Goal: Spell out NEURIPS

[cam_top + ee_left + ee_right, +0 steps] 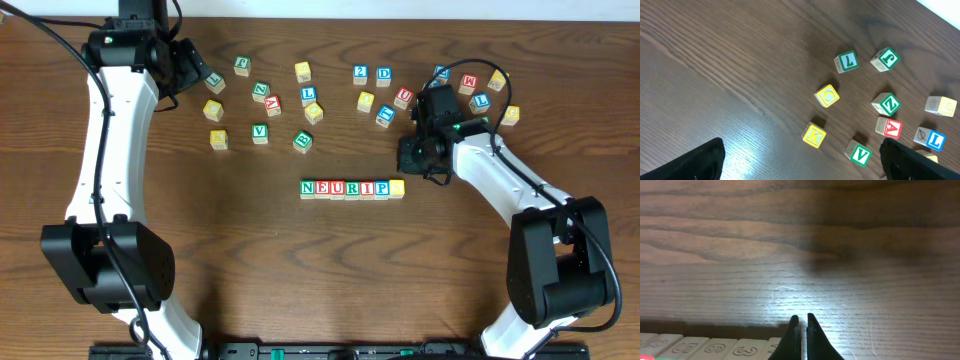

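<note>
On table [330,270], NEURIPS row [352,188] clear of edges, right pincer [802,319] shut

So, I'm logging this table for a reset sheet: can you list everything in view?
Lettered row: seven touching cubes, light wood, green, red and blue letters N E U R I P plus a yellow-faced end cube, table centre.
Left loose cubes: about eleven, green, yellow, red and blue faces, scattered upper left.
Right loose cubes: about ten, same mix, scattered upper right.
Table: one, dark brown wood, under everything.
Left arm: one, white with black joints, left side.
Right arm: one, same colours, right side.
Left tool: one, black, open, by the upper-left cubes.
Right tool: one, black, shut, empty, over bare wood near the row's right end.
</note>
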Controlling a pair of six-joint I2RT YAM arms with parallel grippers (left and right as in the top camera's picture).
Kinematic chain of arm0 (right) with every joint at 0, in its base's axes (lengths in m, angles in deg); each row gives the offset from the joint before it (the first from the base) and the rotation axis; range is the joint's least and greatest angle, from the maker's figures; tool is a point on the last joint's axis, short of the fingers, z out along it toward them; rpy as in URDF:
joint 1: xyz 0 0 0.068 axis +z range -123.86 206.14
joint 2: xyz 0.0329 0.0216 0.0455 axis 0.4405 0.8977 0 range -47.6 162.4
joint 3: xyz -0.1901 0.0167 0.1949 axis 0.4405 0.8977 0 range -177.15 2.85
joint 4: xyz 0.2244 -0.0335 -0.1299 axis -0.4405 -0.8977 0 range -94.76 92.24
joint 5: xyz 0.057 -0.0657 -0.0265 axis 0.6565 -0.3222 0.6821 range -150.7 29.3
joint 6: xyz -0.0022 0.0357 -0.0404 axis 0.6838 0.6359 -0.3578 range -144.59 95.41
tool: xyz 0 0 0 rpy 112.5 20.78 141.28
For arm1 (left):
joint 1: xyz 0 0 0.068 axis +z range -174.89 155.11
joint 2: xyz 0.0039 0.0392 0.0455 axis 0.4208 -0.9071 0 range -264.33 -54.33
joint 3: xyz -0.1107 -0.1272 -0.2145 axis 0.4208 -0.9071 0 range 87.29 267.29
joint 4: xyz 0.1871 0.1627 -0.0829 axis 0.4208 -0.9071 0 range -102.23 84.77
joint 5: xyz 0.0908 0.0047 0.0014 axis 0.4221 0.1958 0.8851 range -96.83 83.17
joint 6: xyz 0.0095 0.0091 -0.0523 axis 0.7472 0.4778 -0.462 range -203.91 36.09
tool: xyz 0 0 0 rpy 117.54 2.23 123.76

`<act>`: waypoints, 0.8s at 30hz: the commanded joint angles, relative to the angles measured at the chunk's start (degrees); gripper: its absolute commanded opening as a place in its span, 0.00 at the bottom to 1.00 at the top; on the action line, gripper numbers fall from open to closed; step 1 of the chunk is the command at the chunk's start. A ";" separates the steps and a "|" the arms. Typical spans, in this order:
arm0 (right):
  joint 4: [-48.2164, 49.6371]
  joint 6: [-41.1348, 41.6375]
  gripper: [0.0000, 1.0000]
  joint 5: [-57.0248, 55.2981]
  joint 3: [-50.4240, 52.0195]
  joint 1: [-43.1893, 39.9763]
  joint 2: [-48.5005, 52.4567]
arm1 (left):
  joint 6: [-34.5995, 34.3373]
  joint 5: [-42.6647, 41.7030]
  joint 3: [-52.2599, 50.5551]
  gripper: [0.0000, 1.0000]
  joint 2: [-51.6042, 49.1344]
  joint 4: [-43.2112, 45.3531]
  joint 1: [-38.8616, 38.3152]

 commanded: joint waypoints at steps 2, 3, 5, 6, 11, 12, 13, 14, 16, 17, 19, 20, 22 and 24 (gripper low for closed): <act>0.35 0.20 0.01 2.34 -1.03 0.00 0.66 | 0.35 0.72 -0.20 0.98 -0.44 -0.15 0.09; 0.39 0.17 0.01 2.91 -1.03 0.07 0.76 | 0.35 0.72 -0.20 0.97 -0.44 -0.15 0.09; 0.48 0.20 0.01 3.54 -1.03 0.35 1.40 | 0.35 0.72 -0.20 0.97 -0.44 -0.15 0.09; 0.50 0.17 0.01 4.15 -1.03 0.59 1.79 | 0.35 0.72 -0.20 0.98 -0.44 -0.15 0.09; 0.44 0.17 0.01 5.01 -1.03 1.46 3.50 | 0.35 0.72 -0.20 0.97 -0.44 -0.15 0.09; 0.48 0.15 0.01 4.98 -1.03 1.55 3.54 | 0.35 0.72 -0.20 0.98 -0.44 -0.15 0.09; 0.48 0.15 0.01 5.01 -1.03 1.55 3.54 | 0.35 0.72 -0.20 0.98 -0.44 -0.15 0.09; 0.52 0.13 0.01 5.01 -1.03 1.55 3.54 | 0.35 0.72 -0.20 0.98 -0.44 -0.15 0.09; 0.59 -0.35 0.01 5.44 -1.03 1.55 3.54 | 0.35 0.72 -0.20 0.98 -0.44 -0.15 0.09; 0.66 -0.90 0.01 5.86 -1.03 1.55 3.54 | 0.35 0.72 -0.20 0.97 -0.44 -0.15 0.09; 0.61 -1.18 0.01 6.12 -1.03 1.55 3.54 | 0.35 0.72 -0.20 0.98 -0.44 -0.15 0.09; 0.52 -1.33 0.01 6.36 -1.03 1.55 3.54 | 0.35 0.72 -0.20 0.98 -0.44 -0.15 0.09; 0.31 -1.84 0.01 7.08 -1.03 1.55 3.54 | 0.35 0.72 -0.20 0.98 -0.44 -0.15 0.09; -0.07 -2.03 0.01 7.43 -1.03 1.55 3.54 | 0.35 0.72 -0.20 0.98 -0.44 -0.15 0.09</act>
